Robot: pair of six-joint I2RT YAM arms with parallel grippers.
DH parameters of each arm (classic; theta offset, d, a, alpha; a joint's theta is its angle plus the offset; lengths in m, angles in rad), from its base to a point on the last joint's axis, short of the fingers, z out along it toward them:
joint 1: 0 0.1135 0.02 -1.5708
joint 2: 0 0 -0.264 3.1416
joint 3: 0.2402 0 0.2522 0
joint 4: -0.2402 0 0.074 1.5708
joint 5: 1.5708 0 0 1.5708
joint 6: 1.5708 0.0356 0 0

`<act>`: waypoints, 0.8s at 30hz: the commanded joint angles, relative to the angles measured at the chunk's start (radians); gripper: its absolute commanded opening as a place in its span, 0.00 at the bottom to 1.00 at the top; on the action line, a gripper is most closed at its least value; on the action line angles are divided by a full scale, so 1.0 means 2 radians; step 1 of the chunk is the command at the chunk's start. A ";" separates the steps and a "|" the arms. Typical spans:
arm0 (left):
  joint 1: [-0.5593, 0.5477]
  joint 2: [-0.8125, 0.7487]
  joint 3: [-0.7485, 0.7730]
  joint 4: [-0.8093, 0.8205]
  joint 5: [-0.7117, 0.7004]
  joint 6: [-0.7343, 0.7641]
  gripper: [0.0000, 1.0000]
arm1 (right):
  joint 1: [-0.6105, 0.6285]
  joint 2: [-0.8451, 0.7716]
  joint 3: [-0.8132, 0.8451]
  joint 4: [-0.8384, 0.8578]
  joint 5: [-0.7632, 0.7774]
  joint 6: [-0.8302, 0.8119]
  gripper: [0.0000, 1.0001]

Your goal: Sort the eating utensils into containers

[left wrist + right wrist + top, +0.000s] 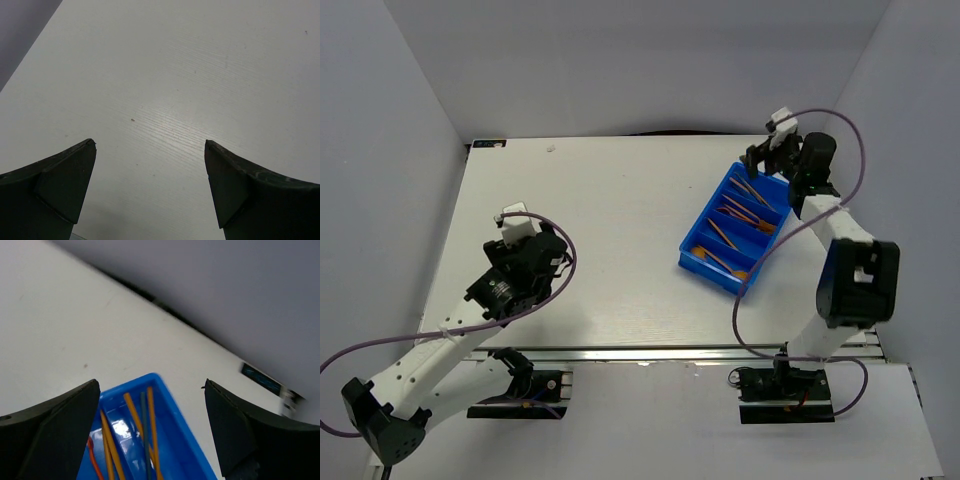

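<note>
The utensils (pixel 135 415) lie in the blue tray (pixel 182 445), directly below the right claw (pixel 150 385). Thin orange sticks run lengthwise along the compartment under it, with a dark stick (pixel 143 430) among them and a red piece (pixel 92 450) towards its left finger. In the overhead view the other compartments also hold orange pieces, and I see no utensil loose on the table (pixel 610 220), though something that thin could be missed at this resolution.

The right claw's fingers are spread wide with nothing between them, and the tray's far corner sits in the gap between the tips. The left claw (pixel 150 145) is also wide apart and holds nothing. Only bare table shows beneath and ahead of it, and the tray is well off to its right.

Sorting looks close to finished, and the step in hand is probably clearing the right claw off the tray. To do that well, stay well above the tray while swinging away, so neither fingertip catches the tray wall or drags a stick over a divider. Keep the fingers spread on the way. Then check from above that each piece lies flat inside one compartment, not bridging two.
</note>
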 commanded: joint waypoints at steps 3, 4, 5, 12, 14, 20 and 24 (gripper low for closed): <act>0.032 0.038 0.036 0.012 -0.007 0.006 0.98 | 0.058 -0.169 0.024 -0.079 0.262 0.207 0.89; 0.045 0.042 0.042 0.012 -0.005 0.004 0.98 | 0.065 -0.190 0.016 -0.133 0.284 0.225 0.89; 0.049 0.049 0.048 0.015 -0.004 0.006 0.98 | 0.080 -0.234 0.005 -0.155 0.293 0.236 0.89; 0.107 0.112 0.142 0.047 -0.003 0.063 0.98 | 0.141 -0.416 -0.089 -0.320 0.345 0.262 0.89; 0.131 0.133 0.166 0.044 0.027 0.070 0.98 | 0.141 -0.463 -0.112 -0.344 0.301 0.256 0.89; 0.142 0.122 0.176 0.042 -0.010 0.090 0.98 | 0.142 -0.526 -0.128 -0.400 0.244 0.268 0.89; 0.142 0.043 0.119 0.049 -0.035 0.090 0.98 | 0.141 -0.553 -0.135 -0.434 0.270 0.263 0.89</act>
